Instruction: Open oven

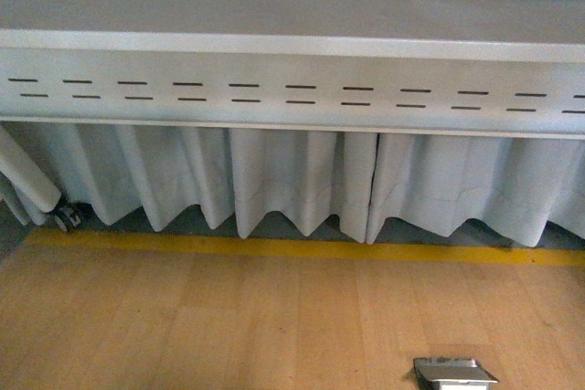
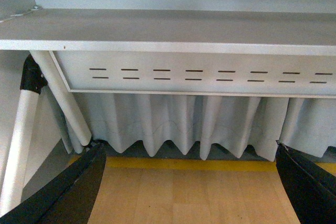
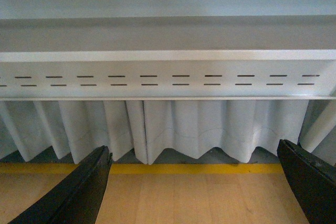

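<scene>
The oven is out of view in all three views. My left gripper (image 2: pixel 191 192) is open, its black fingers (image 2: pixel 68 192) spread wide with only wooden floor between them. My right gripper (image 3: pixel 194 192) is open too, its black fingers (image 3: pixel 73 195) wide apart over bare wooden floor. Neither gripper holds anything. Neither arm shows in the front view.
A grey table edge with slotted panel (image 1: pixel 292 89) spans the front view, with a white pleated skirt (image 1: pixel 292 180) below. A yellow floor line (image 1: pixel 292 248) runs along it. A metal floor socket (image 1: pixel 454 374) sits low right. White table legs (image 2: pixel 21 145) stand in the left wrist view.
</scene>
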